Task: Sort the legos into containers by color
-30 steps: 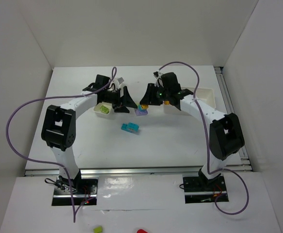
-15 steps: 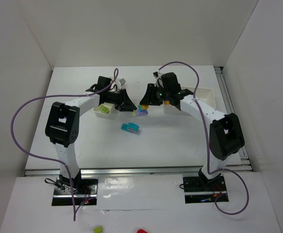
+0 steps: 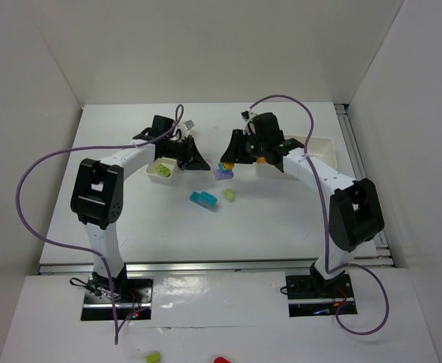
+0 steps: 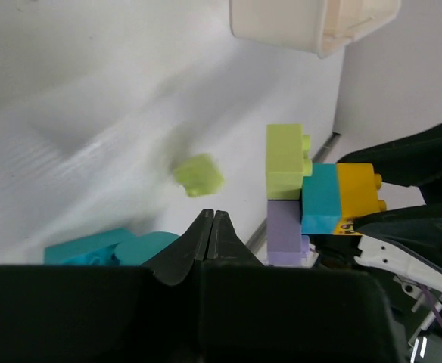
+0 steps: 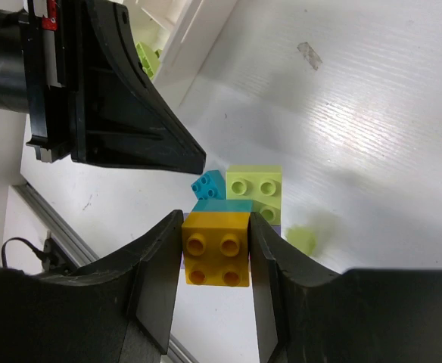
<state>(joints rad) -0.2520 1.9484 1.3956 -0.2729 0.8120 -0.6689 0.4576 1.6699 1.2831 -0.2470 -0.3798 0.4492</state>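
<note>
You are looking at a white desk point(image 3: 281, 227) boxed in by plain white panels. There is a far wall point(image 3: 221, 45), a left wall point(image 3: 24, 113) that slants outward toward you, and a right wall point(image 3: 425, 113) that does the same. A silver near rail point(image 3: 221, 266) runs along the desk's near edge, and a side rail point(image 3: 355, 151) runs down its right edge. Nearer still lies a glossy white ledge point(image 3: 228, 318) that catches a soft glare. The light is even and diffuse, so shadows on the desk stay faint. Close up, the desk shows fine parallel ribbing and one small grey scuff point(image 5: 309, 54).
</note>
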